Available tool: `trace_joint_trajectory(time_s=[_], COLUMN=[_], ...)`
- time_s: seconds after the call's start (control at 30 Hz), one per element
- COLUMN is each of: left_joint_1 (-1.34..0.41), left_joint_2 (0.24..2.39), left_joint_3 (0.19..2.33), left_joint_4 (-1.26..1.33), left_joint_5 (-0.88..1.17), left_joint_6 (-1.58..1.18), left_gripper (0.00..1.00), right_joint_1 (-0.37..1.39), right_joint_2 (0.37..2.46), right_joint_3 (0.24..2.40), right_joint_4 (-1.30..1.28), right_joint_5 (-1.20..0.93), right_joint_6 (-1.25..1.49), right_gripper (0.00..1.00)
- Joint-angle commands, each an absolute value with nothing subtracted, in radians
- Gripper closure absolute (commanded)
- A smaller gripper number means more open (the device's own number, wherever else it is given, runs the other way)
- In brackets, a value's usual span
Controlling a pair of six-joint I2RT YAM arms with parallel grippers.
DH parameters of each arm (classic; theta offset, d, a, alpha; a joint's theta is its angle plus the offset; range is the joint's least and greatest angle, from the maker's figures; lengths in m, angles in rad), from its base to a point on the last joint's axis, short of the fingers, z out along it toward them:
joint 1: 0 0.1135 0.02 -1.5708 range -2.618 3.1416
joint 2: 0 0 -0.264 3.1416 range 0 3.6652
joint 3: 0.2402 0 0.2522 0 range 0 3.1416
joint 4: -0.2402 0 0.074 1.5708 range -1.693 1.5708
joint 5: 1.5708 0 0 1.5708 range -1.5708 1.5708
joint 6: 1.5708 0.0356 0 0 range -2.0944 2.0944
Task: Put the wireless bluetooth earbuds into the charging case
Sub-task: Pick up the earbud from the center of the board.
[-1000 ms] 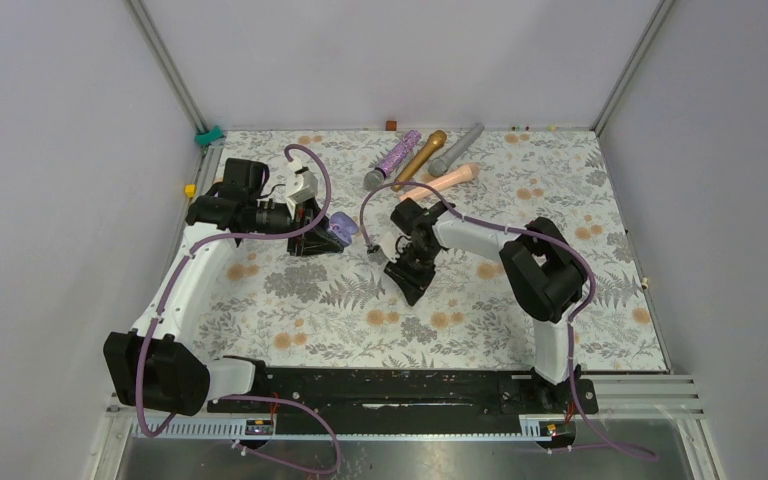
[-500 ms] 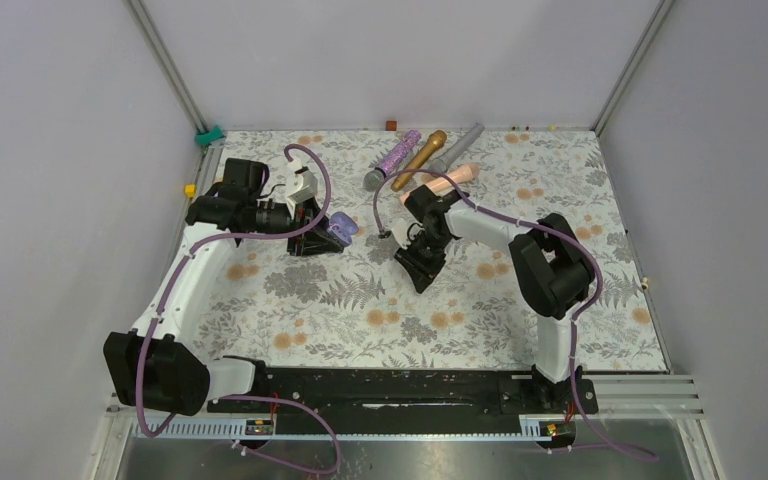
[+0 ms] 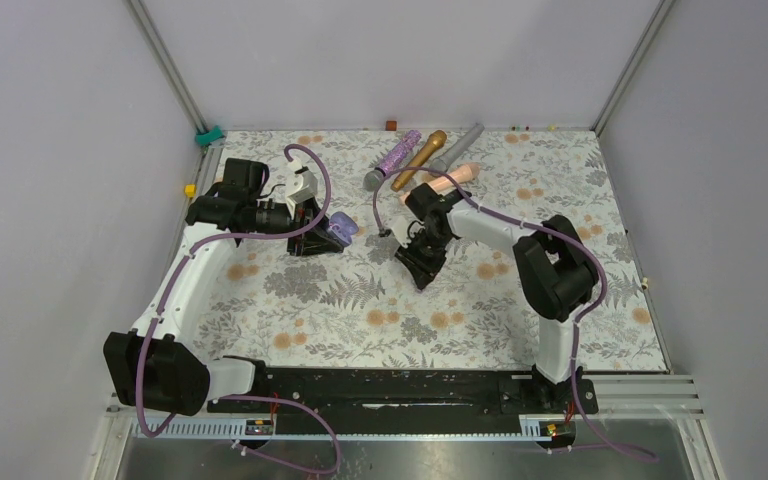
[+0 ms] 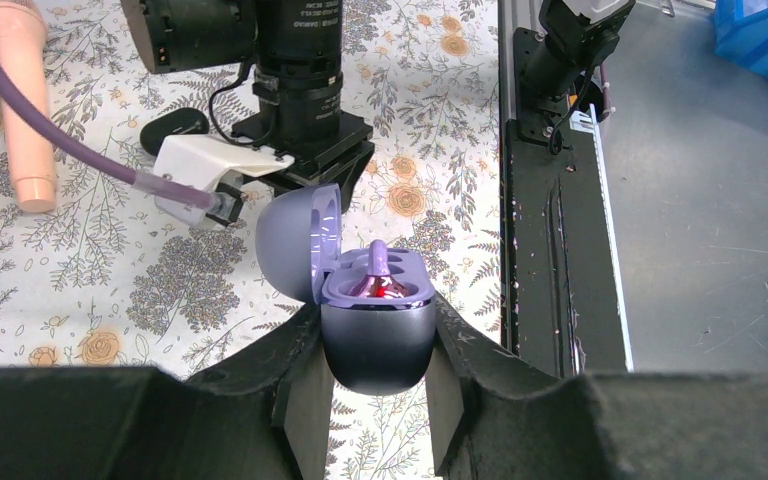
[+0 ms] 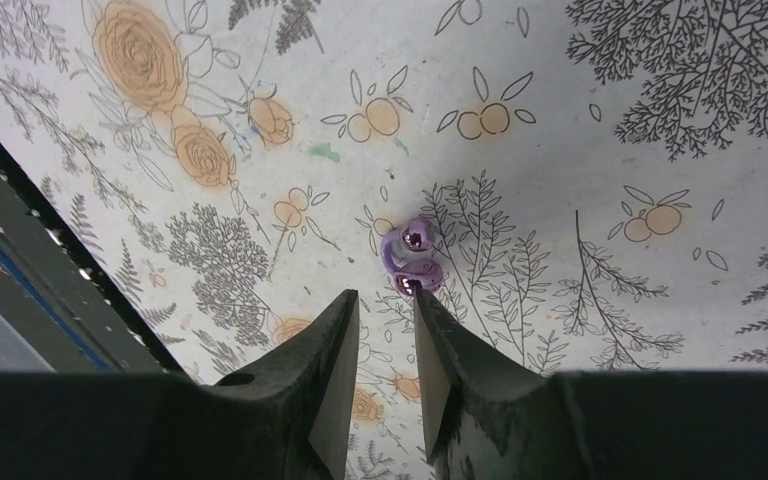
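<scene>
As the left gripper (image 4: 375,322) clamps a purple oval case (image 4: 376,350), a glossy purple earbud (image 5: 410,262) lies just off the right gripper (image 5: 385,300), unclenched.

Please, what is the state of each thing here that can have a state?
charging case: lid open
seated earbud: in the case's socket
loose earbud: lying on the table, not gripped
left gripper: jaws shut on the charging case
right gripper: jaws open, empty, near the loose earbud
</scene>
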State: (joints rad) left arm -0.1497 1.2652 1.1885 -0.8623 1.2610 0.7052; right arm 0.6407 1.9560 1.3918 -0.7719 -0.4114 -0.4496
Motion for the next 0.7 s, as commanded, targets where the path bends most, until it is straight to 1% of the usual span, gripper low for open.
trace_joint_trajectory(time_s=[0.0, 0.13, 0.23, 0.43, 0.57, 0.67], left_joint_1=[-0.143, -0.144, -0.144, -0.143, -0.144, -0.143], left_joint_2=[1.259, 1.261, 1.259, 1.258, 1.251, 1.246], left_joint_3=[1.198, 1.199, 1.199, 1.199, 1.198, 1.198], left_joint_4=[-0.836, -0.835, -0.835, -0.835, -0.835, -0.835], left_joint_5=[1.308, 1.307, 1.304, 1.305, 1.304, 1.303], left_joint_6=[0.712, 0.709, 0.709, 0.711, 0.710, 0.712], left_gripper=[1.00, 1.00, 1.00, 1.00, 1.00, 1.00], right_joint_1=[0.670, 0.711, 0.737, 0.768, 0.779, 0.792], right_joint_2=[1.819, 1.712, 1.621, 1.517, 1.480, 1.475], right_joint_3=[1.329, 1.208, 1.063, 0.810, 0.667, 0.621], right_joint_4=[-0.741, -0.649, -0.524, -0.242, -0.028, 0.076], right_joint_5=[-0.405, -0.388, -0.367, -0.312, -0.308, -0.294], right_joint_6=[-0.564, -0.709, -0.857, -1.131, -1.218, -1.243], right_gripper=[0.65, 0.61, 0.59, 0.58, 0.57, 0.57])
